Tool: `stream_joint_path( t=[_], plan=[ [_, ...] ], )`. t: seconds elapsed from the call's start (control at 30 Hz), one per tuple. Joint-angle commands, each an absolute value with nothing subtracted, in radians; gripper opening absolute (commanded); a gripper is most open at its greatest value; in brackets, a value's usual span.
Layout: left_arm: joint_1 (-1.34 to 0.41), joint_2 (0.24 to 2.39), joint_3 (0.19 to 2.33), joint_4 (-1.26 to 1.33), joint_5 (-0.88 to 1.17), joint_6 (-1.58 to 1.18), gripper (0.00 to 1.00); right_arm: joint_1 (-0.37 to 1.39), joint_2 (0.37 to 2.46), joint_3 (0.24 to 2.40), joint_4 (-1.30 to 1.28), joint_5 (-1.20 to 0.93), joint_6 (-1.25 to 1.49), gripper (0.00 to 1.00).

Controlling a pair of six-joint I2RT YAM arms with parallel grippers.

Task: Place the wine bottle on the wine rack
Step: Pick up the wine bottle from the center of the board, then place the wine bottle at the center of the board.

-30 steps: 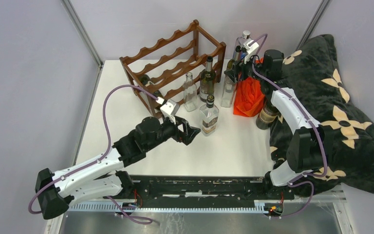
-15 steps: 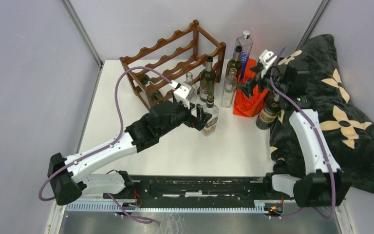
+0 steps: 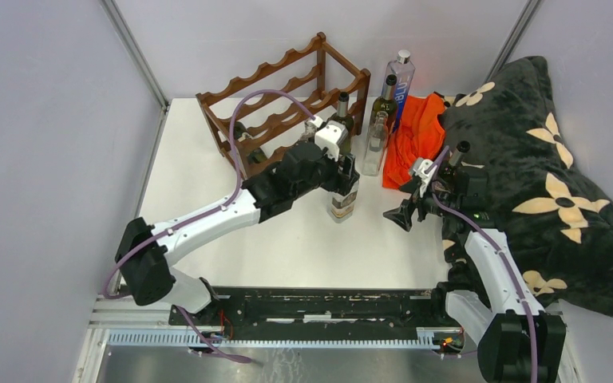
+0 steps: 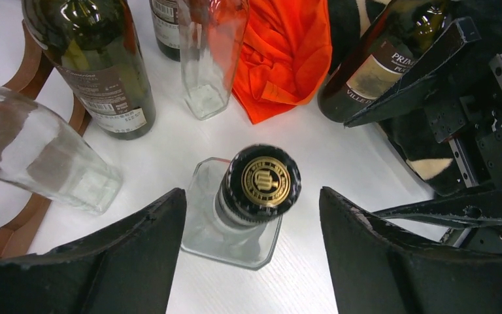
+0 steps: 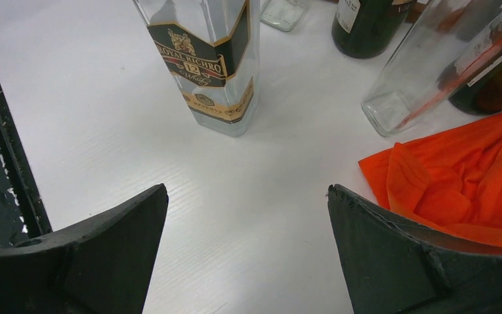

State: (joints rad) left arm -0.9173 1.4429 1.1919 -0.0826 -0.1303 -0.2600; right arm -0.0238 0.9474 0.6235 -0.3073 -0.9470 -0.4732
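Hovering above the square clear bottle [image 3: 342, 203] at the middle of the overhead view, the left gripper [image 4: 253, 191] is spread wide. It has 1 finger on each side of the black cap [image 4: 261, 182], with a gap on both sides, and grips nothing. The right gripper [image 5: 247, 190], right of centre, is fully spread low over the white table [image 3: 287, 247] and holds nothing. The dark wine bottle [image 4: 98, 65] stands upright just in front of the wine rack [image 3: 259, 70], at upper centre.
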Motion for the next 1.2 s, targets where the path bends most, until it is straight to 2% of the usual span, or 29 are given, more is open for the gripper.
stream_joint_path(
  t=[0.0,0.07,0.23,0.27,0.33,0.4,0.43,0.73,0.93,1.17],
  plan=[
    [-0.915,1.484,1.280,-0.094,-0.151,-0.226,0.75,-0.051,0.947,0.601,-0.219,-1.018,-0.502,0.98],
    [-0.914,1.502,1.299,-0.105,-0.164,-0.233,0.65,-0.058,0.950,0.587,-0.226,-1.024,-0.517,0.98],
    [-0.916,1.547,1.348,-0.135,-0.176,-0.234,0.49,-0.067,0.936,0.569,-0.238,-1.022,-0.542,0.98],
    [-0.915,1.554,1.355,-0.140,-0.176,-0.233,0.42,-0.067,0.935,0.571,-0.239,-1.021,-0.546,0.98],
    [-0.916,1.563,1.368,-0.155,-0.171,-0.227,0.18,-0.070,0.934,0.571,-0.246,-1.019,-0.551,0.98],
    [-0.916,1.558,1.375,-0.168,-0.141,-0.211,0.05,-0.071,0.933,0.572,-0.254,-1.013,-0.560,0.98],
    [-0.917,1.547,1.373,-0.175,-0.132,-0.206,0.02,-0.072,0.933,0.572,-0.255,-1.011,-0.561,0.98],
    [-0.917,1.319,1.335,-0.346,-0.097,-0.160,0.02,-0.075,0.926,0.574,-0.265,-1.009,-0.571,0.98],
    [-0.910,1.185,1.357,-0.580,-0.227,-0.194,0.02,-0.075,0.930,0.574,-0.267,-1.005,-0.573,0.98],
    [-0.879,1.073,1.329,-0.720,-0.424,-0.240,0.02,-0.075,0.940,0.576,-0.271,-0.996,-0.574,0.98]
  ],
)
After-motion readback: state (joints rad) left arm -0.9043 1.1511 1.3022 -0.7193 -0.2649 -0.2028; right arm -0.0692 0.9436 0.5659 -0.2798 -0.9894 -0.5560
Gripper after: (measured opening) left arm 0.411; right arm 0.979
